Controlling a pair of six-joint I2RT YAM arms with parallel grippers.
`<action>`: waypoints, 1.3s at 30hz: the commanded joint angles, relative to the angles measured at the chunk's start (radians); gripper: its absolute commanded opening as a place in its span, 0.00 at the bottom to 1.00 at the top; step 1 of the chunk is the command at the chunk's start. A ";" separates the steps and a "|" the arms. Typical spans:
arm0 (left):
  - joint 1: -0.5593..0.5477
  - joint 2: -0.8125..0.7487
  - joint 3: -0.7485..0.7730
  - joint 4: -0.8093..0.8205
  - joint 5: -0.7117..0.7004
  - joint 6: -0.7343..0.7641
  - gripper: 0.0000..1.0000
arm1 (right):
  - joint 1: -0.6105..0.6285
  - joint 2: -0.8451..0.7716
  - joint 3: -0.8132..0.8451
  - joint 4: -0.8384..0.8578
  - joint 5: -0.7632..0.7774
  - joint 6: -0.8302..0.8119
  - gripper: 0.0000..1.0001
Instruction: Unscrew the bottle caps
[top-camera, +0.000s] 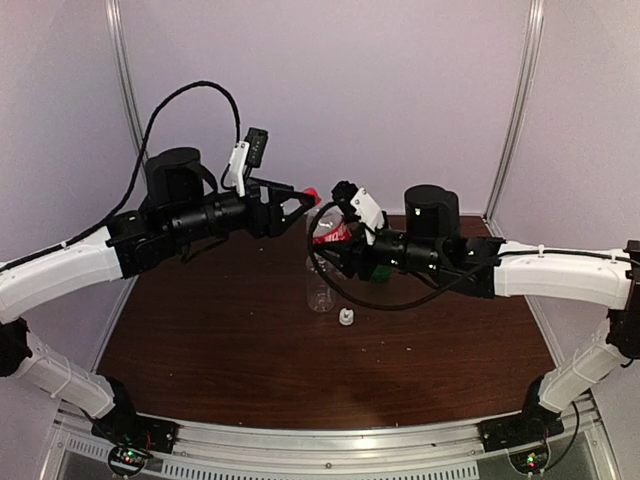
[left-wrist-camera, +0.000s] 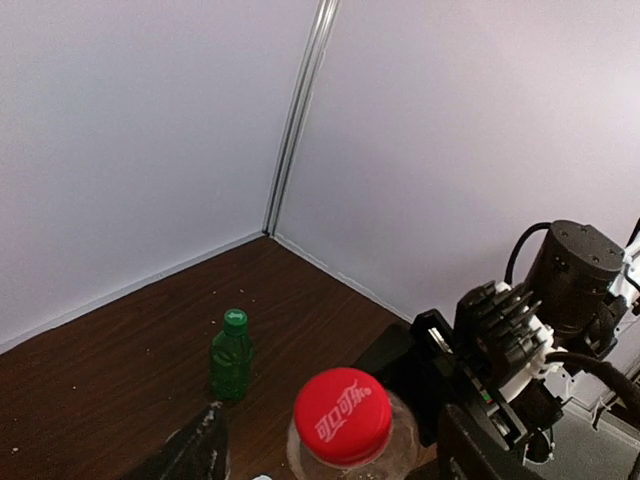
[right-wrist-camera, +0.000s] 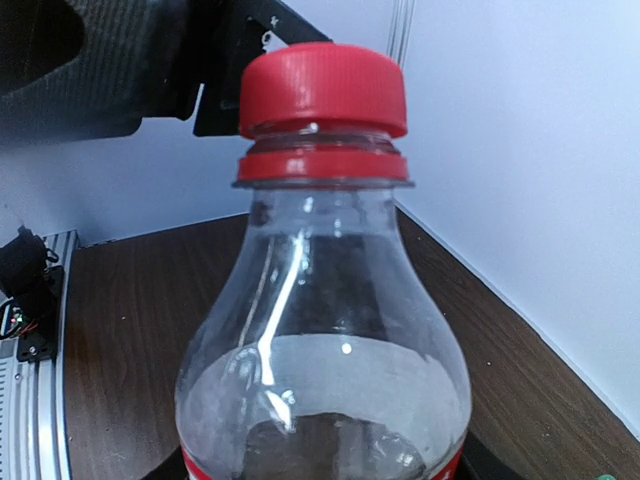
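Left gripper (top-camera: 303, 203) reaches in from the left at cap height with its jaws spread. In the left wrist view its finger (left-wrist-camera: 198, 450) stands clear of the red cap (left-wrist-camera: 342, 415), and there is a gap on both sides.

The red cap sits on the red-label bottle (right-wrist-camera: 320, 380) over mid-table, with a clear gap between it and the collar ring. It looks already partly unscrewed.

Step in hand, as I read it: grip that cap and turn.
- Centre the jaws on the cap's side wall.
- Close square, above the collar ring and not on it.
- Twist about the bottle's own axis.
- Lift only once the threads run out.
- The bottle must not spin along with the cap.

Right gripper (top-camera: 345, 248) sits around the bottle at the label, coming from the right. Cannot tell whether its pads actually press, because the contact is hidden. If the hold is loose, the bottle would likely turn or tip.

Around:
- White cap (top-camera: 346, 318) lies loose on the table (top-camera: 200, 340), just near-right of the clear bottle's foot and out of the way.
- Green bottle (left-wrist-camera: 231, 358) stands upright with its green cap (left-wrist-camera: 235, 320) on, just to the right of the clear bottle.
- A third, clear bottle stands on the table below the red-label one.

Main obstruction is crowding. Both grippers meet close together at the bottle's upper part, so the left jaws have little room beside the right one.
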 joint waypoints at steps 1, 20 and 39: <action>-0.001 -0.082 -0.021 0.031 0.110 0.158 0.79 | -0.008 -0.052 -0.008 -0.018 -0.145 -0.031 0.59; 0.028 -0.066 -0.034 0.105 0.738 0.285 0.86 | -0.068 0.032 0.113 -0.106 -0.908 0.023 0.58; 0.028 -0.015 -0.018 0.163 0.787 0.224 0.42 | -0.081 0.054 0.119 -0.106 -0.942 0.036 0.54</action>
